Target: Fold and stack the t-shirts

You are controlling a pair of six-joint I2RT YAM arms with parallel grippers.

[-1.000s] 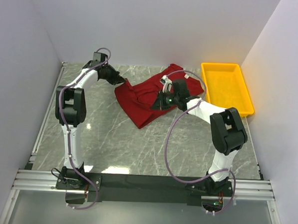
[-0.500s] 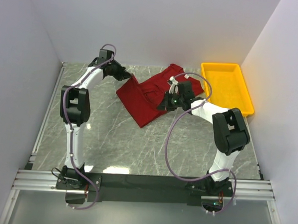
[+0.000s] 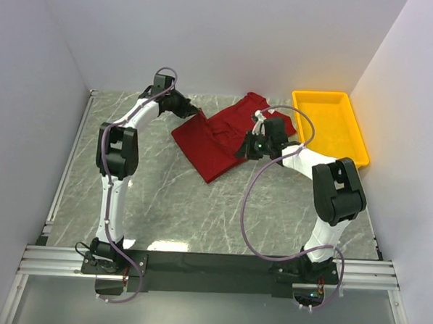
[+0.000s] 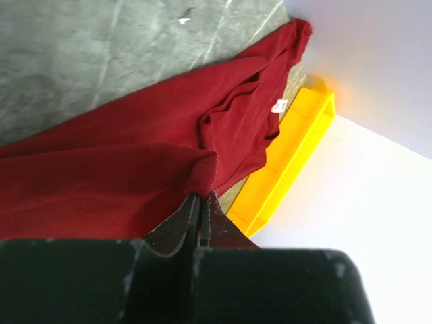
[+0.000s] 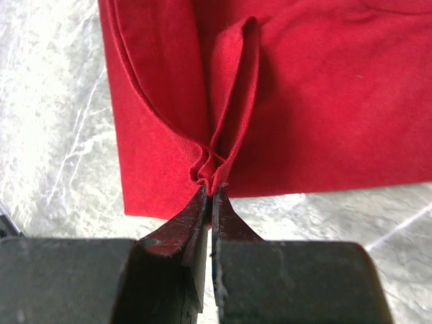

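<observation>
The dark red t-shirt (image 3: 221, 137) lies partly folded on the marble table at the back centre. My left gripper (image 3: 198, 114) is shut on the shirt's left edge near the back wall; in the left wrist view (image 4: 201, 196) its jaws pinch a fold of red cloth (image 4: 135, 175), with the white collar tag (image 4: 278, 105) further off. My right gripper (image 3: 244, 150) is shut on the shirt's right side; in the right wrist view (image 5: 212, 190) its jaws pinch a bunched pleat of the cloth (image 5: 229, 121).
A yellow plastic tray (image 3: 330, 126) stands at the back right, close to the shirt and the right wall; it also shows in the left wrist view (image 4: 290, 162). White walls enclose the table on three sides.
Both grippers have moved right, dragging the shirt with them. The shirt's left edge is pulled out straighter.
</observation>
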